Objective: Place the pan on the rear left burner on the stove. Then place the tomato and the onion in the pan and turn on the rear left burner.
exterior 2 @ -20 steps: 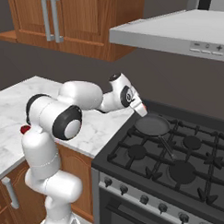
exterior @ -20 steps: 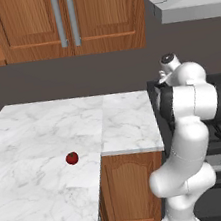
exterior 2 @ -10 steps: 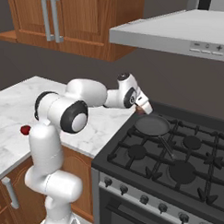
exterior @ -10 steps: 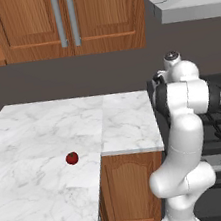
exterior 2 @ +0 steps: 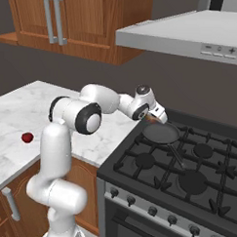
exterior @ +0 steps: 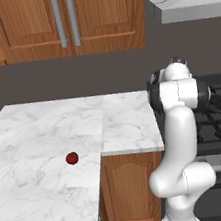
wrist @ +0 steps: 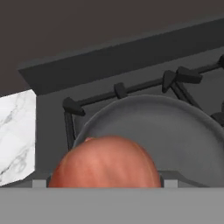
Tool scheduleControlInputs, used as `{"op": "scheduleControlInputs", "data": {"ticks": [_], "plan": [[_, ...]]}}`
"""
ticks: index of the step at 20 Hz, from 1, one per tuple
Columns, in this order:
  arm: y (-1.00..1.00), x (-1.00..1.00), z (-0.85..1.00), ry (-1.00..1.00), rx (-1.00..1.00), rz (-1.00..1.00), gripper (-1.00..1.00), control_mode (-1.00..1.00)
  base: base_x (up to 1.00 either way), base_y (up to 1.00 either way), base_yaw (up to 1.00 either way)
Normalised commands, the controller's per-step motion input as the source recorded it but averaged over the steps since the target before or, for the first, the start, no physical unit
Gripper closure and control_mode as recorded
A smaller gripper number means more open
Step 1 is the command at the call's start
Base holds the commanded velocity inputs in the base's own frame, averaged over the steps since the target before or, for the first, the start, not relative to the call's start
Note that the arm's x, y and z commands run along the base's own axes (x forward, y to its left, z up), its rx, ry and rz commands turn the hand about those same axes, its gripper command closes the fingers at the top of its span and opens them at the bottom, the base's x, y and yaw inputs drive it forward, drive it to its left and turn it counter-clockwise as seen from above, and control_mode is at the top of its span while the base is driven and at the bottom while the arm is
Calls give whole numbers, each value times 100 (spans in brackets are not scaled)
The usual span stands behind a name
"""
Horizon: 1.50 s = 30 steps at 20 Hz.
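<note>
The dark grey pan rests on the stove at its rear left corner, handle pointing toward the front, and covers the rear left burner. My gripper hovers over the pan's left rim, shut on the onion. In the hand view the orange-brown onion bulges large between my fingers, with the pan and the grate bars just beyond it. The dark red tomato lies on the marble counter, far left of the stove; it shows again as the tomato.
Black grates and several other burners cover the stove to the right and front of the pan. A range hood hangs above. Wooden wall cabinets sit over the counter. Dark knobs line the silver front panel.
My arm has shifted only slightly, keeping the onion at the pan's left rim. Tomato and pan have stayed put.
</note>
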Motion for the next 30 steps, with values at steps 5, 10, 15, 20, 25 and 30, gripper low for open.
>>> {"op": "scheduleControlInputs", "data": {"ticks": [5,10,15,20,25,30], "plan": [[-28,20,-22,2,2,16,100,-100,0,0,0],[-29,8,-19,5,0,9,100,-100,0,0,0],[-3,20,-11,6,0,1,100,-100,0,0,0],[0,34,-12,6,0,0,100,-100,0,0,0],[0,40,-14,9,0,0,100,-100,0,0,0],[0,30,-16,9,0,0,100,-100,0,0,0]]}}
